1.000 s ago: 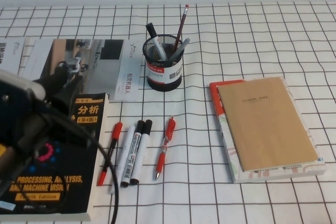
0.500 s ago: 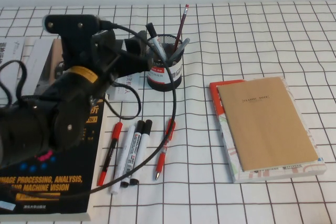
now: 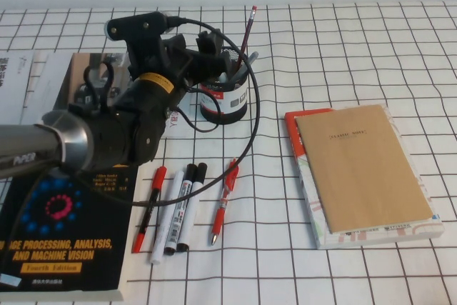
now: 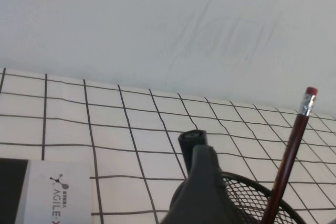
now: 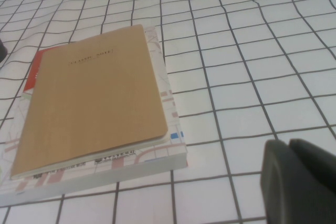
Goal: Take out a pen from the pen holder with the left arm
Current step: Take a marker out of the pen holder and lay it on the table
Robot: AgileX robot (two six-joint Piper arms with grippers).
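1. The left gripper (image 3: 220,53) is up at the rim of the pen holder (image 3: 223,101), coming in from its left side. I cannot tell whether it is set wide or narrow, and it holds no pen that I can see.
2. The holder stands toward the back edge of the desk (image 3: 343,48), left of centre. A pencil (image 3: 248,33) pokes up tallest out of it.
3. To do this well, pick one shaft and close on it above the rim. Then lift along its lean, so the light mesh cup neither tips nor drags.
4. The left wrist view shows a black marker (image 4: 190,139) sitting right ahead of the gripper, with the pencil (image 4: 291,156) off to one side. In the high view the arm hides that marker.
5. Only the high view shows the loose pens (image 3: 187,205) lying in front of the holder.
6. The right gripper (image 5: 299,182) appears only in its own wrist view. It hangs over the desk just beside the notebook (image 5: 89,98) toward the right edge, and I cannot tell whether it is wide or narrow.
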